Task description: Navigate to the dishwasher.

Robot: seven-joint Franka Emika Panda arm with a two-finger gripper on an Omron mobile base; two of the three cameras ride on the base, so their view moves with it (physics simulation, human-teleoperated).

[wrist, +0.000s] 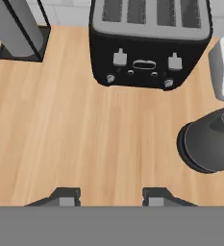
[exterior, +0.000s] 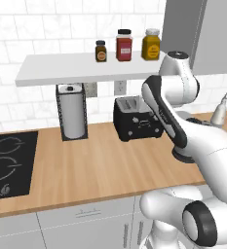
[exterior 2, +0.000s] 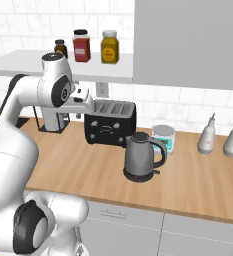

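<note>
Pincer (wrist: 108,196) open and empty above the wooden bench (wrist: 60,134), black toaster (wrist: 149,45) at 12 o'clock with slots running up-down, dark kettle (wrist: 212,141) at 3 o'clock.

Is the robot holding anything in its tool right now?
No, nothing is held. In the hand view the tool is open, its two fingertips apart over the bare wooden counter, short of the black toaster.
</note>
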